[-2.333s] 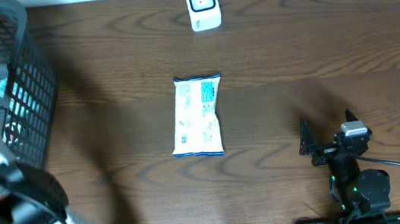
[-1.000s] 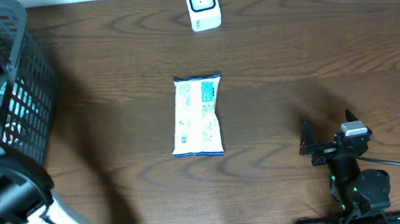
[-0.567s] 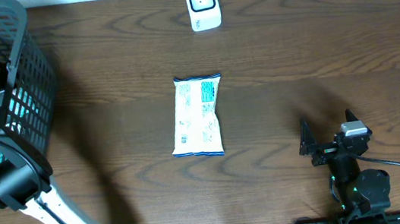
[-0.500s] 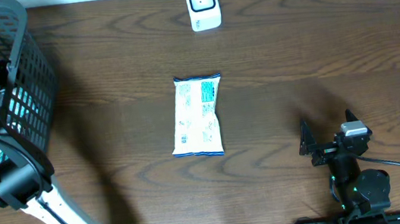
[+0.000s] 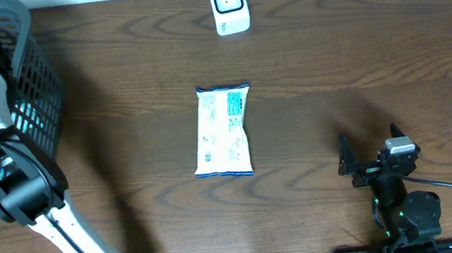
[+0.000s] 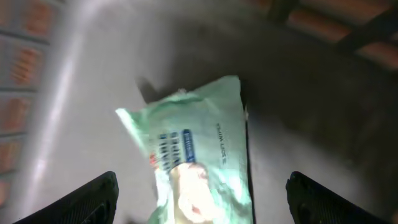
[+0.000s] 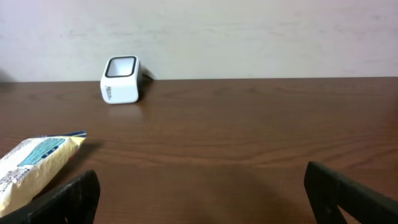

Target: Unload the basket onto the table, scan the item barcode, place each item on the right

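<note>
At the far left of the bench stands a black mesh basket, and the left arm reaches down into it from above. In the wrist view the left hand has its fingers spread wide, one at each lower corner of the picture, gripping nothing. Between them, and apart from both, lies a pale green packet with dark blue print. The view is blurred and dim, so we cannot read the print, and the packet seems to rest on the grey basket floor.

In the middle of the bench a white and blue packet lies flat, its long side running away from the arms, well apart from the basket. Beyond it, at the far edge of the bench, a small white scanner stands upright with its pale window in a dark frame.

At the right, near the front edge, the right hand is held well above the wood with its fingers wide apart and nothing between them. Its camera looks across bare wood toward the scanner, with one end of the white and blue packet at the left.
</note>
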Available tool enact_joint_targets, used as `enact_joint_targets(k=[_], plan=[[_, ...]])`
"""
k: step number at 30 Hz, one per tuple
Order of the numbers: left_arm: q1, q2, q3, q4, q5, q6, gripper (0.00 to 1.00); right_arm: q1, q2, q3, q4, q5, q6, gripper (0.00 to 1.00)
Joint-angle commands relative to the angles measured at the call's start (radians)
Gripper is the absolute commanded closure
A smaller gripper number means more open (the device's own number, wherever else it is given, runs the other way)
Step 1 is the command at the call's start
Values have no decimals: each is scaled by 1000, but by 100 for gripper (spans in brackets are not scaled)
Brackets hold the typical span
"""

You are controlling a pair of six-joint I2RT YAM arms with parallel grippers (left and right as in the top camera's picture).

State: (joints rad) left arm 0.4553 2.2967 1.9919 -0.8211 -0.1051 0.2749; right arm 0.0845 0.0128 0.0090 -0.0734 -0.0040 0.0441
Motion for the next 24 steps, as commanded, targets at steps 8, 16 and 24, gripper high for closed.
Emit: enact_joint_targets(k=[8, 16, 24], plan=[[4, 98, 2, 0, -62, 43, 15, 8, -6, -4, -2, -2, -8, 1], [7, 110, 0, -1, -143, 42, 37, 8, -6, -4, -2, -2, -8, 1], [13, 111, -6, -5, -131, 34, 36, 8, -6, -4, -2, -2, -8, 1]])
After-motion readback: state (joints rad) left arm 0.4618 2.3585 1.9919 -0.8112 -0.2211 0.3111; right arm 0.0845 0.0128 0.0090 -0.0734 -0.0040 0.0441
